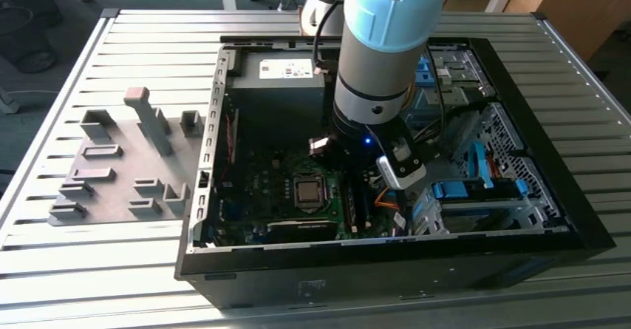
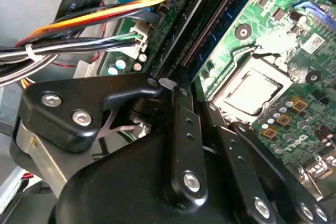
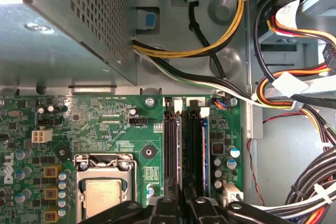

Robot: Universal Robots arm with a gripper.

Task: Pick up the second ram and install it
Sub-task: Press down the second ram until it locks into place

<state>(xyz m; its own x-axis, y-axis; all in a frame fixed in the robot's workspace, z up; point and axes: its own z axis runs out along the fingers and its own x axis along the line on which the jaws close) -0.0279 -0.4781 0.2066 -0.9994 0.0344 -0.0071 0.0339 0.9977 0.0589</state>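
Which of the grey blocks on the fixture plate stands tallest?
The narrow post with the pale top, near the plate's far edge; the other blocks are all much lower.

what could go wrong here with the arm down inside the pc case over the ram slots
The end effector sits low over the memory slots on the motherboard; a slight misalignment could jam the stick or stress the slot. The processor socket lies right beside the slots, so sideways drift could hit it. Loose cable bundles hang close by and could snag the arm.
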